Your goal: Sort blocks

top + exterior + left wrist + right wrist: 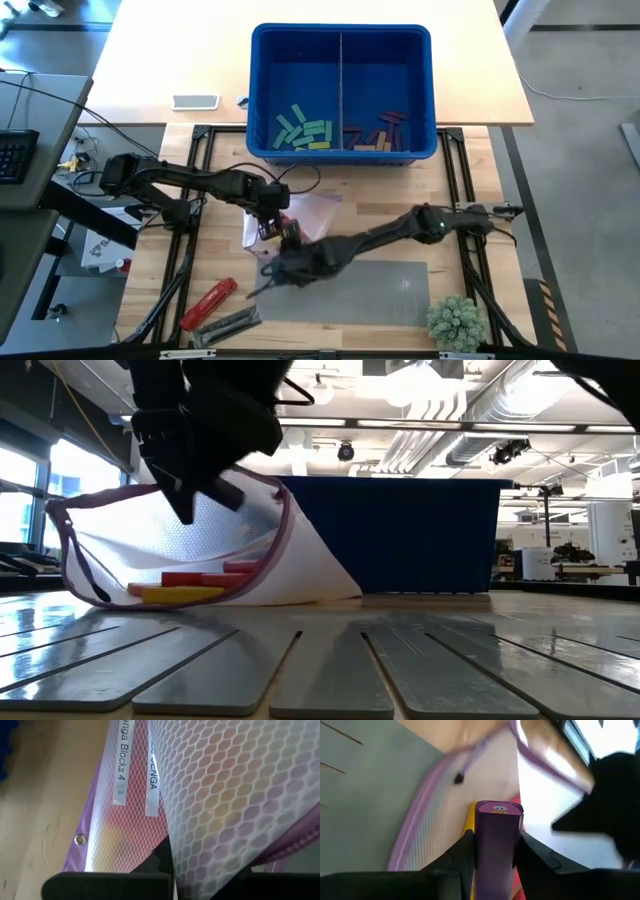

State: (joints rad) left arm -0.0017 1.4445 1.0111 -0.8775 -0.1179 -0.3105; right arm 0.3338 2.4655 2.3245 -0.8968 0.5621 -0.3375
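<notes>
Purple block (496,847) pinched endwise between my right gripper's (492,857) fingers, at the mouth of the mesh pouch (215,550); only the right wrist view shows this, and its far half is blurred. From above, that gripper (283,262) sits near the table's middle, the block too small to find there. More blocks: red (205,575) and yellow (180,594) lie inside the pouch, seen from table height through its open mouth. Sorted blocks in the blue bin (341,42): green ones (303,132) in the left compartment, red and tan (378,136) in the right. My left gripper (268,210) is pressed together on the pouch's fabric (225,795), holding its mouth up; the left wrist view is filled with mesh, its label cut off. Red tool (208,302) lies near the front left, well apart.
</notes>
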